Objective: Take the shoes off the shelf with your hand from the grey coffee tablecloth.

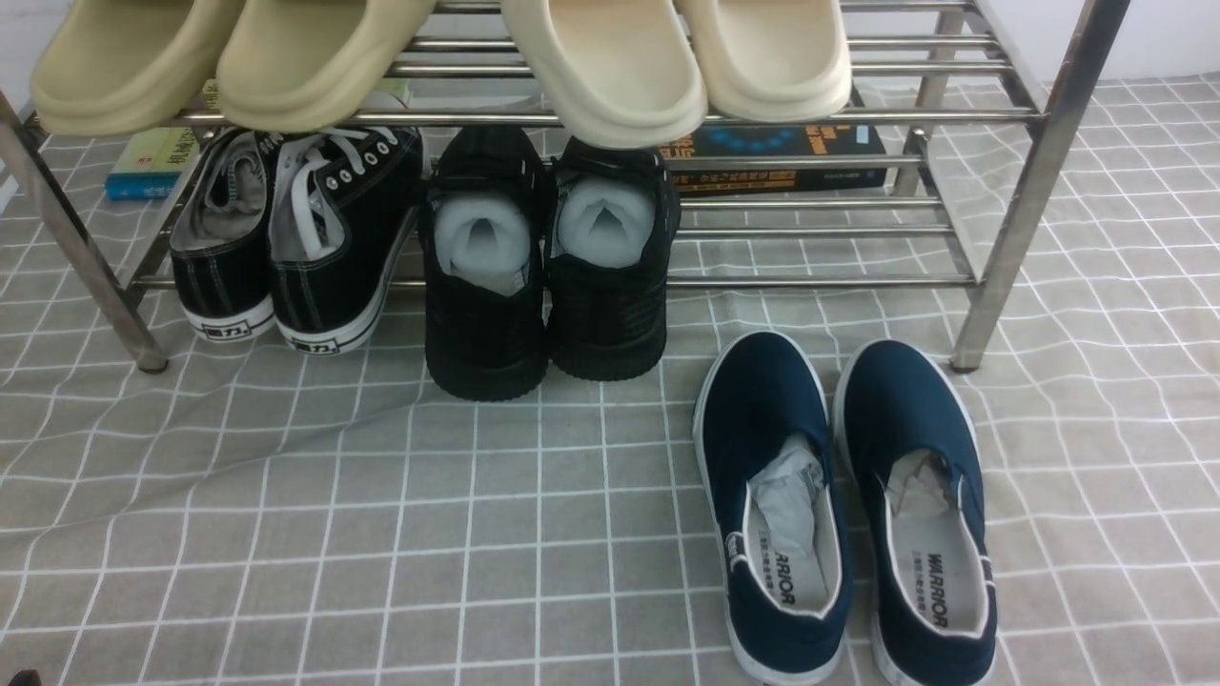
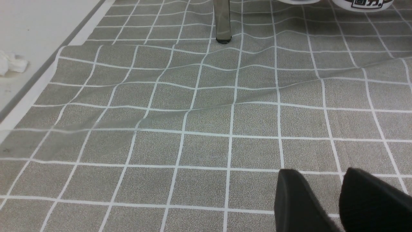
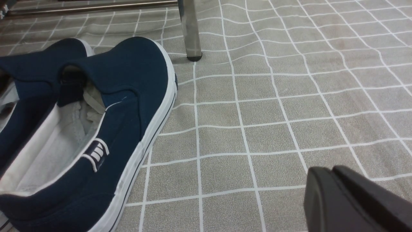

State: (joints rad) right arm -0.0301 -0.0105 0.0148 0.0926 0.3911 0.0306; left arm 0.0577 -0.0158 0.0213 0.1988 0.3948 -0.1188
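The pair of navy blue slip-ons, left shoe and right shoe, stands side by side on the grey checked tablecloth, heels toward me, just in front of the silver shelf near its right front leg. In the right wrist view the shoes lie close beside my right gripper, which is shut and empty above the cloth. My left gripper is open and empty over bare cloth, near the shelf's left leg. Only the tip of my left gripper shows in the front view.
On the lower tier stand black lace-up sneakers and all-black shoes with white stuffing. Beige slippers sit on the upper tier. Books lie behind. The cloth's edge and a white scrap show in the left wrist view.
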